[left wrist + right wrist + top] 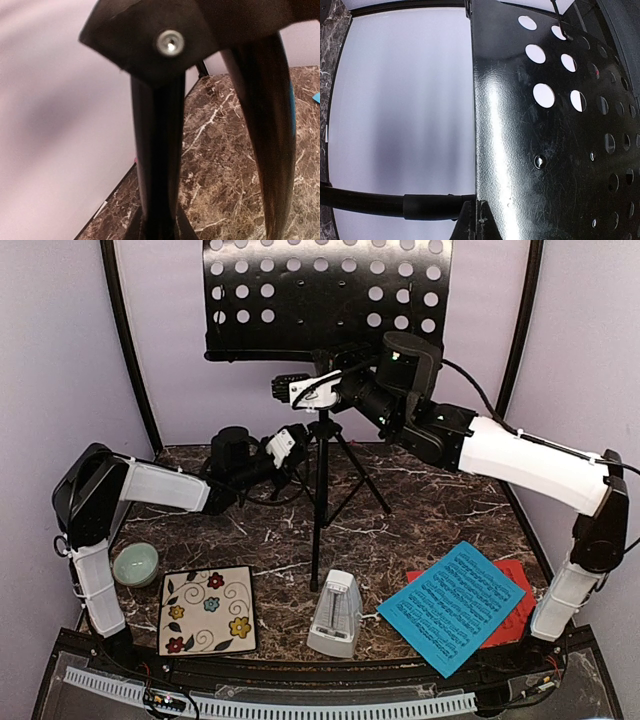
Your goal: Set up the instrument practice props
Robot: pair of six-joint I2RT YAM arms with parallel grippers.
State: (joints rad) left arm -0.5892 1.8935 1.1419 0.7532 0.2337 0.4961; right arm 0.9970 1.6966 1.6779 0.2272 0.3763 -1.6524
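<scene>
Metal painted glossy black makes up the tripod music stand [320, 490]. It stands upright at the middle of the table [440, 495], toward the far edge, with its thin legs splayed on the stone. Its desk [330, 290] is a flat sheet punched with rows of round holes and folded into a shallow ledge along the bottom. Close up in the right wrist view, the paint shows fine scratches and a bright sheen.

The right gripper [282, 388] reaches in just under that ledge, beside the top of the pole. Its jaws are closed and lie right against the desk's folded edge, but whether they pinch the metal cannot be told. The left gripper [298, 440] sits lower, at the stand's left leg. It is just below the hub [170, 42], a dark joint with a silver screw head where the legs meet. It is clamped on the leg.

The small white metronome [335, 615], a smooth tapering pyramid, stands upright by the near edge, close beside the stand's nearest foot. At the near right corner the blue sheet [450, 605] of printed music lies flat and turned diagonally, overlapping the red sheet [514, 578] beneath it.

By the left edge rests a round, pale green glazed bowl [135, 563]. Just beside it, toward the near left corner, lies a square cream tile [208, 610] painted with flowers and curling black stems. The tabletop is dark brown marble with white veins.
</scene>
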